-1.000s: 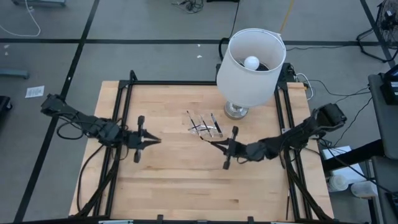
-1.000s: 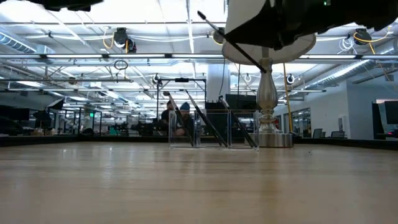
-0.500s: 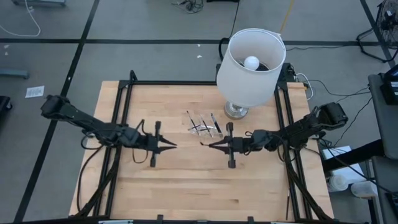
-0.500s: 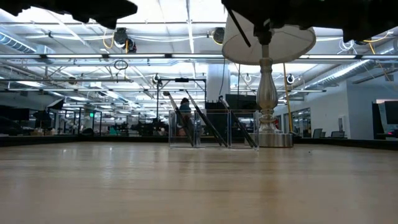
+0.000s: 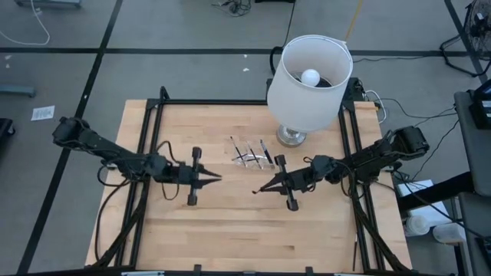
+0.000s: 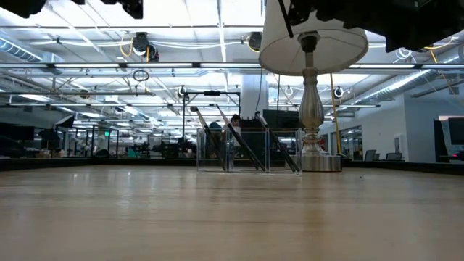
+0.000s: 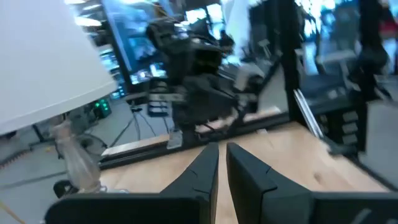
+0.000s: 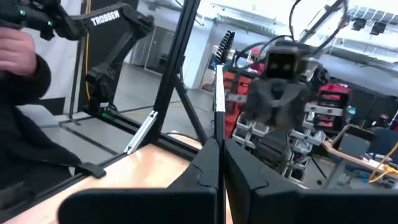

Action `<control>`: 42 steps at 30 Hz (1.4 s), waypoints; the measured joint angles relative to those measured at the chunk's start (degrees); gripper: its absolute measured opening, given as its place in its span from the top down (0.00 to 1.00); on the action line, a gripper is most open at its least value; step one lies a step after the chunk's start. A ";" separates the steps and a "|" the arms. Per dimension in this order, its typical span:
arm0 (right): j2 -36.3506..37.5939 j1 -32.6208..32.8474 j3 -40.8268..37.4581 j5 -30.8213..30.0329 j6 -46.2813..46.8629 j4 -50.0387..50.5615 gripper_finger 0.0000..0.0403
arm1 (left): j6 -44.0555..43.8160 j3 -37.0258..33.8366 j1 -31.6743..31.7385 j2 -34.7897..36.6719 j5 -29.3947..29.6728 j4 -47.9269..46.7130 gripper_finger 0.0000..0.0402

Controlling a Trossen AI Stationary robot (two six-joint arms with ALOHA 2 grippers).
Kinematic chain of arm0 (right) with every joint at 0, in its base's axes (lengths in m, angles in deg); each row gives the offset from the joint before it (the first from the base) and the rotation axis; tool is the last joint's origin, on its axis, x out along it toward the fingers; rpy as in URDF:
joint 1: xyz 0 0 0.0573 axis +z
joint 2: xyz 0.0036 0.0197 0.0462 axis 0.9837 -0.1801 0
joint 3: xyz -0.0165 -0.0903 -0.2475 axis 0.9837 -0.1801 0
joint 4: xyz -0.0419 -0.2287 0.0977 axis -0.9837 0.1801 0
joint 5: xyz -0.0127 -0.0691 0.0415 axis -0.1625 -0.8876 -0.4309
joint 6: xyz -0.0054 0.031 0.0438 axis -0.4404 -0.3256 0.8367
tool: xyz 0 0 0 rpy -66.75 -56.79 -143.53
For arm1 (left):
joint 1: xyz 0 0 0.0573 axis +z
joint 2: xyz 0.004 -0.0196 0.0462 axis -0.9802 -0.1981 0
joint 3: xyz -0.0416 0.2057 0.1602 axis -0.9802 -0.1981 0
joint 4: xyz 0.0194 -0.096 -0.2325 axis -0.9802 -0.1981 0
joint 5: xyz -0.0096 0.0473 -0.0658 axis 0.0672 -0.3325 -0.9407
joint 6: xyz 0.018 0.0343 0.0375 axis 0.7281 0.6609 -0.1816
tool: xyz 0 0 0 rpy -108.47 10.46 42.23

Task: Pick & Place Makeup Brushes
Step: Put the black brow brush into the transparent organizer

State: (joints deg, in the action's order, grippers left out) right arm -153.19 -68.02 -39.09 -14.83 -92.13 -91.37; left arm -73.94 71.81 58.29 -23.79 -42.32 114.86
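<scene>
The right tool [image 5: 259, 188] is clamped on 1 makeup brush [image 8: 219, 93], held above the table [image 5: 222, 230] near the clear holder [image 5: 252, 157], where other brushes stand. The left tool [image 5: 217, 178], nearly closed and empty, faces it. This looks like a handover; next, alignment.

pale wooden table [image 5: 230, 215] with smooth matt planks; lamp [image 5: 308, 73] has white cloth shade, glossy metal base.
</scene>
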 joint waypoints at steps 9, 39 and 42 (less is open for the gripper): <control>-0.07 -0.33 0.00 0.13 -0.10 -0.19 1.00 | -5.66 0.85 3.65 -6.36 -1.10 5.49 0.90; -0.07 -0.67 0.00 -13.30 2.74 -1.05 1.00 | -4.75 13.53 7.23 -15.80 -5.03 2.01 0.41; -0.07 -0.63 0.00 -13.11 2.51 -1.03 1.00 | -4.77 13.53 7.94 -15.80 -5.22 2.62 0.44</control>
State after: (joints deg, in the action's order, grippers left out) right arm -153.25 -68.64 -39.09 -27.94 -89.62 -92.41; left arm -78.70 85.34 66.23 -39.59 -47.53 117.48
